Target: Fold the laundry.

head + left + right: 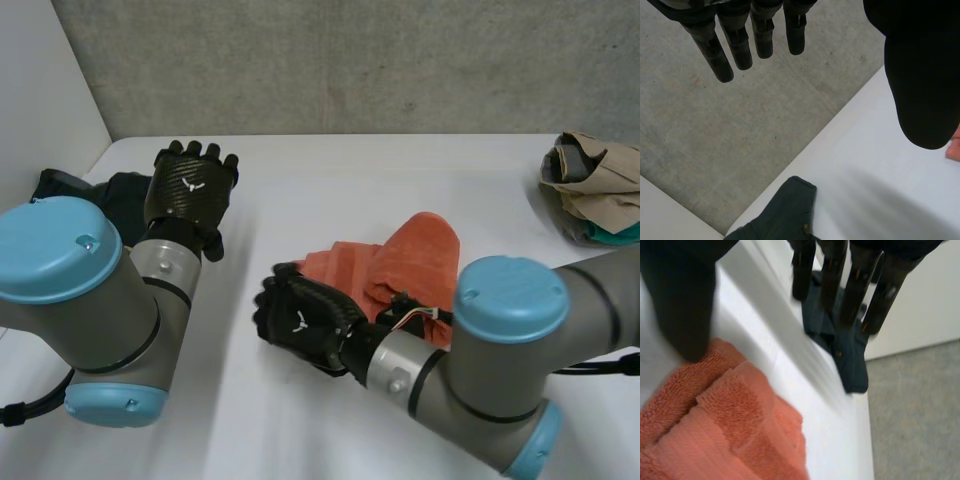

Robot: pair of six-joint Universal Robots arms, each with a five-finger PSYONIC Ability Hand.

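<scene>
Orange towel (400, 265) bunched mid-surface (350, 180), just beside right hand (300, 325) on its thumb side; fingers straight, holding nothing. Left hand (190, 190) well apart, fingers relaxed, empty. Right is nearer.

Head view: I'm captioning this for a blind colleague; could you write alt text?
A crumpled orange towel lies in the middle of the white table, the robot's right hand beside it. The left hand hovers near a dark garment at the left edge; a pile of tan and teal clothes sits at the far right.
</scene>
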